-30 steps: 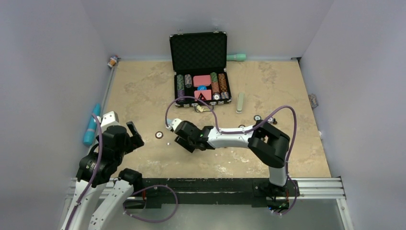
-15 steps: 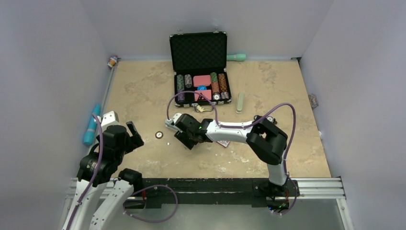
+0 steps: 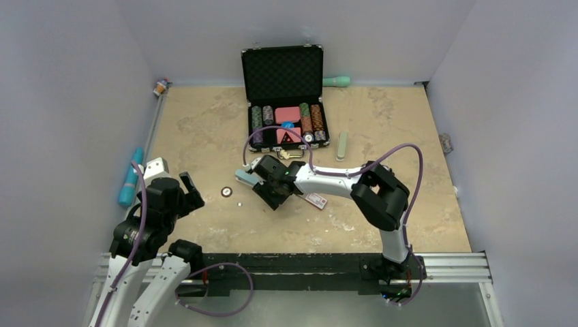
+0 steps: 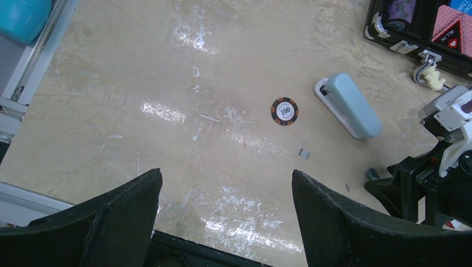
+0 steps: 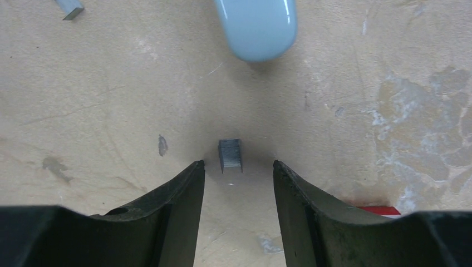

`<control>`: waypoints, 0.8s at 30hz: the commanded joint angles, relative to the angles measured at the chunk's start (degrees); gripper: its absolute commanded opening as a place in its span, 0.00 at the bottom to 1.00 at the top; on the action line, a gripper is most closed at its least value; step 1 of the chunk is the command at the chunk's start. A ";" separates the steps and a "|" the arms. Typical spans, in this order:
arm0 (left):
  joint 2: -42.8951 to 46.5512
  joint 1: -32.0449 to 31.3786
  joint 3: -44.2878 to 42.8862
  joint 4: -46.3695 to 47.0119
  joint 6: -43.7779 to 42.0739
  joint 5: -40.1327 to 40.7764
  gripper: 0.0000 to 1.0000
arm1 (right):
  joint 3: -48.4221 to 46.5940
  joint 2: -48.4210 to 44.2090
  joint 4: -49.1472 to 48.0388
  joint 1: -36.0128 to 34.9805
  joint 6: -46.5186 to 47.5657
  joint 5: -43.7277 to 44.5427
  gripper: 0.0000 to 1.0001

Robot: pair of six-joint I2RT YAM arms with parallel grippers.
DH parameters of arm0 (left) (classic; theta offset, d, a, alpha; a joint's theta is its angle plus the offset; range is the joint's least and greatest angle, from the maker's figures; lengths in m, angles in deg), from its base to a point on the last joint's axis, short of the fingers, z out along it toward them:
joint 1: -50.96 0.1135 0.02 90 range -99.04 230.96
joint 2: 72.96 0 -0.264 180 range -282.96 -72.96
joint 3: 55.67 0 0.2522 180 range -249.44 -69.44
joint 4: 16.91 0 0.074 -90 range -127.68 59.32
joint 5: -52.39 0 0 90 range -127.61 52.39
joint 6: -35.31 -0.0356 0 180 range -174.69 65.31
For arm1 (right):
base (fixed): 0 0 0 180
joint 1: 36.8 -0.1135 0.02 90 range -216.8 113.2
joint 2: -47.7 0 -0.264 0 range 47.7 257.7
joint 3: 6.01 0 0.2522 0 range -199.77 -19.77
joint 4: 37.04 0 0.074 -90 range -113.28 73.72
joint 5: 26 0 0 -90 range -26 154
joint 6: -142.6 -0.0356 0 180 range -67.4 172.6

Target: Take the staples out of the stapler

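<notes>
Since staples (image 5: 230, 155) already lie on the table (image 5: 362, 111) between the right gripper's (image 5: 238, 165) half-open, empty jaws, the stapler (image 5: 256, 25) just beyond them, unloading looks mostly done; what remains inside is hidden.

Two arms are in view, each with one pincer: left pincer (image 4: 225, 175), right pincer (image 5: 238, 167). On the surface (image 3: 204, 129) lie one light-blue stapler (image 4: 348, 104), two short strips of staples (image 5: 231, 154), one loose poker chip (image 4: 284, 110) and one open black case (image 3: 283, 75).
</notes>
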 commanded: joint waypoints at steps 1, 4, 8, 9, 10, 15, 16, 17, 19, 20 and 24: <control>-0.15 0.40 -0.06 1.59 -0.78 -0.02 0.89 | 0.54 -0.88 -0.49 -0.14 -1.10 -3.70 0.51; -0.14 0.40 -0.05 1.56 -0.78 -0.01 0.89 | 1.05 -1.06 -0.77 -0.15 -1.09 -3.65 0.51; -0.15 0.40 -0.05 1.57 -0.78 -0.02 0.89 | 1.16 -1.24 -1.54 -0.13 -0.72 -3.70 0.51; -0.17 0.40 -0.01 1.57 -0.78 -0.01 0.89 | 1.02 -1.06 -1.68 -0.16 -0.53 -3.69 0.50; -0.30 0.40 -0.07 1.58 -0.77 -0.02 0.89 | 0.79 -0.89 -1.71 -0.16 -0.42 -3.64 0.51; -0.59 0.40 -0.02 1.58 -0.77 -0.02 0.88 | -0.56 -0.09 -1.74 -0.16 -0.03 -3.66 0.49; -0.59 0.38 -0.02 1.58 -0.74 -0.02 0.88 | -0.83 0.04 -1.62 -0.12 -0.03 -4.27 0.47; -0.59 0.40 -0.01 1.54 -0.78 -0.02 0.88 | -0.99 0.12 -1.50 -0.14 -0.12 -4.94 0.46; -0.65 0.40 0.00 1.58 -0.78 -0.02 0.88 | -1.11 0.02 -1.49 -0.17 -0.20 -5.38 0.44; -0.68 0.40 0.00 1.57 -0.76 -0.02 0.88 | -1.11 0.05 -1.48 -0.12 -0.21 -5.56 0.41; -0.55 0.40 0.00 1.57 -0.76 -0.02 0.88 | -0.63 0.19 -1.61 -0.16 -0.21 -5.86 0.38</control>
